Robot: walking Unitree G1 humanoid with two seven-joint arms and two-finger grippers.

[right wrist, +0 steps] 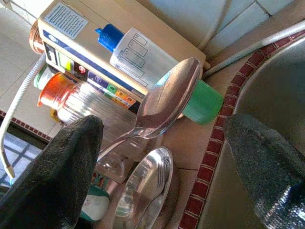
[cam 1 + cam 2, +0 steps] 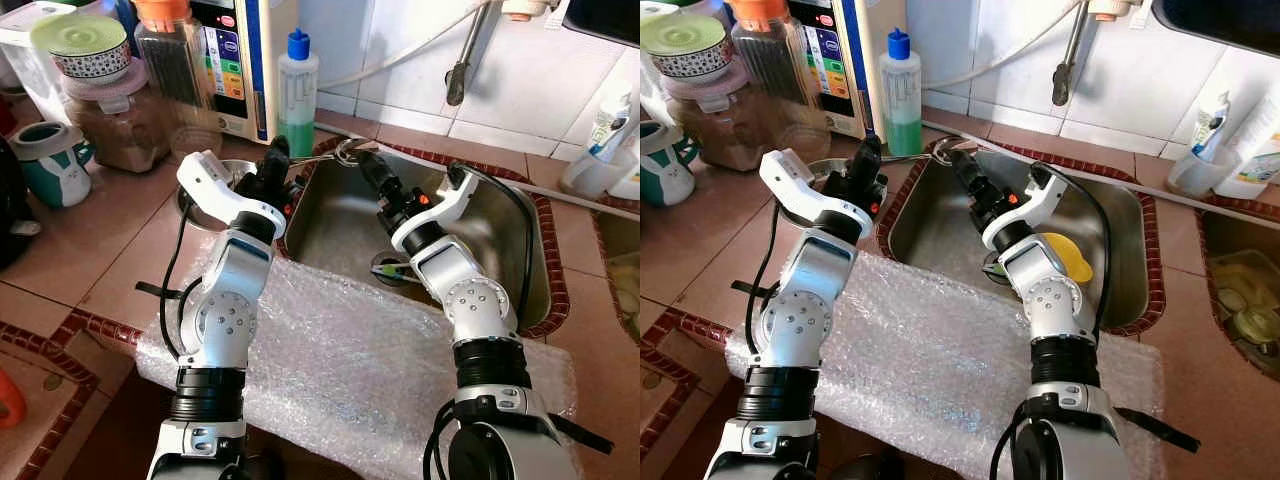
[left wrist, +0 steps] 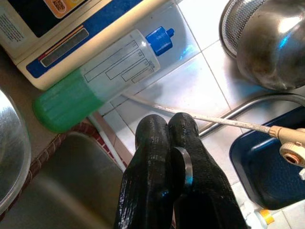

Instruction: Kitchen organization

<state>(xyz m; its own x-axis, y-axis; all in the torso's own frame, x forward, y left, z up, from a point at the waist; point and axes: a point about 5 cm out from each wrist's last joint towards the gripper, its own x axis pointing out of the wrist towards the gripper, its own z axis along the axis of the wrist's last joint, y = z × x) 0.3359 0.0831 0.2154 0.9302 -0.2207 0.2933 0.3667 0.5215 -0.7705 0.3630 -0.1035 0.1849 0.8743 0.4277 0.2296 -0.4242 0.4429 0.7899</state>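
Pinching the spoon (image 1: 164,100) handle between pressed fingers, the left hand (image 2: 272,165) angles its bowl toward the spread right hand (image 2: 365,165), just beside.

Left hand (image 3: 167,157) pinched closed; right hand (image 1: 162,162) spread wide.

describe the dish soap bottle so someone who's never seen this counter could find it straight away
Start at the steel sink and look to its back left corner, against the tiled wall. The bottle stands upright beside the white appliance. It alone has a blue cap, a clear body and green liquid at the bottom.
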